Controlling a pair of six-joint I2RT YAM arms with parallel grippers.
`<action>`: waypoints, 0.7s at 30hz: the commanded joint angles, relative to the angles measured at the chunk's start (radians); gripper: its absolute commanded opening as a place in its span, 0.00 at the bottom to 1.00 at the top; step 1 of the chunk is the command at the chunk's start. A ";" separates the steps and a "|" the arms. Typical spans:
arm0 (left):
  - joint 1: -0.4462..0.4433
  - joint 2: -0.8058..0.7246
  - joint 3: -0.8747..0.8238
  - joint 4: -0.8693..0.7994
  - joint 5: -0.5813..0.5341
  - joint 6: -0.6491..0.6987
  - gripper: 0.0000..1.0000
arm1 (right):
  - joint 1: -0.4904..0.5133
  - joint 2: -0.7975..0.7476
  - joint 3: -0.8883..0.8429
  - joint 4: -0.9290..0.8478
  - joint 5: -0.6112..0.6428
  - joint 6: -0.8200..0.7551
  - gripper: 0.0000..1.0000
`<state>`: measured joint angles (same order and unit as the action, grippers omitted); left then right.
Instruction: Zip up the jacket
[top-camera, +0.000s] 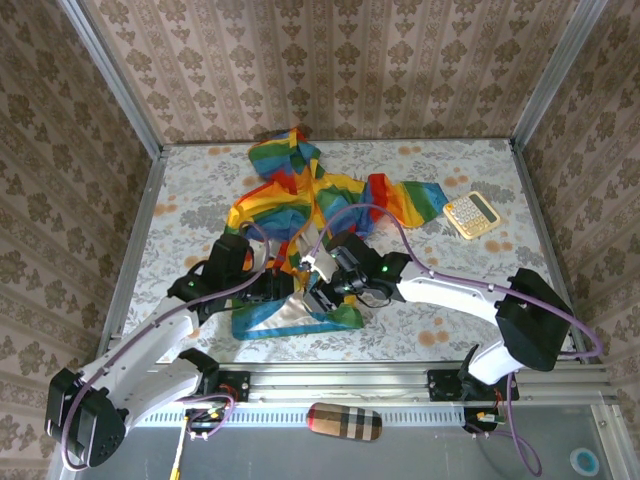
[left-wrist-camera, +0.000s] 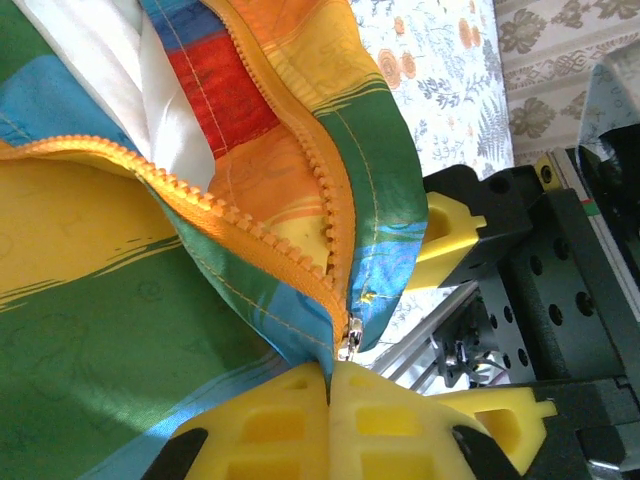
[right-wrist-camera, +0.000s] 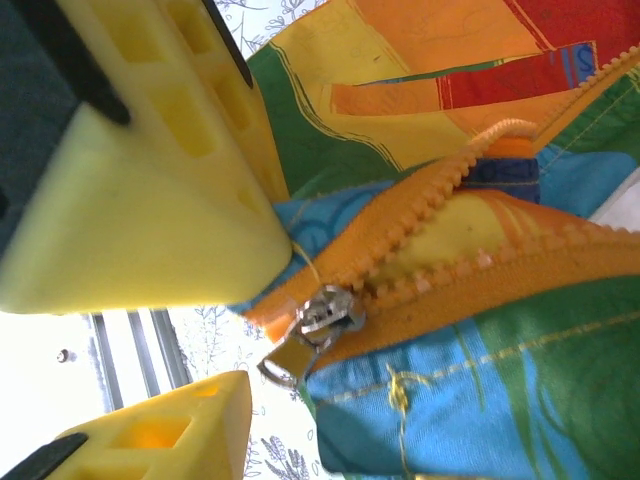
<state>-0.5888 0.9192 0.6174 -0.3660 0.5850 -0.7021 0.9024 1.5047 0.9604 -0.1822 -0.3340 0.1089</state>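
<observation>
1. We see the jacket (top-camera: 300, 205) lying open and rumpled on the middle of the table (top-camera: 190, 210), hood toward the far wall and hem toward the arms, with pale lining showing at the near hem
2. Our left gripper (left-wrist-camera: 330, 388) has its yellow fingers pressed together, pinching the jacket's bottom edge just below the slider (left-wrist-camera: 348, 338)
3. The slider sits at the bottom end of the orange zipper (left-wrist-camera: 215, 205); above it the two rows of teeth part and run away from each other, so the front is unzipped
4. Our right gripper (right-wrist-camera: 255, 325) is spread: its upper finger touches the fabric just beside the slider, its lower finger stands apart from the cloth, and the metal pull tab hangs at the gap between them
5. From above, both grippers meet at the near hem, close beside each other, the left coming in from the left and the right from the right
6. A calculator (top-camera: 470, 213) lies on the table to the right of the jacket, near a sleeve end but apart from it
</observation>
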 joint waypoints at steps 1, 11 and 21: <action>-0.005 -0.013 0.043 -0.062 -0.037 0.041 0.00 | 0.013 -0.093 -0.048 0.013 0.059 0.018 0.43; -0.005 -0.016 0.048 -0.083 -0.048 0.050 0.00 | 0.082 -0.088 0.004 -0.008 0.172 -0.066 0.23; -0.005 -0.020 0.048 -0.080 -0.027 0.052 0.00 | 0.093 0.016 0.072 -0.016 0.173 -0.082 0.36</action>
<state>-0.5884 0.9188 0.6399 -0.4316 0.5449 -0.6758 0.9894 1.5005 0.9966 -0.1844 -0.1879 0.0494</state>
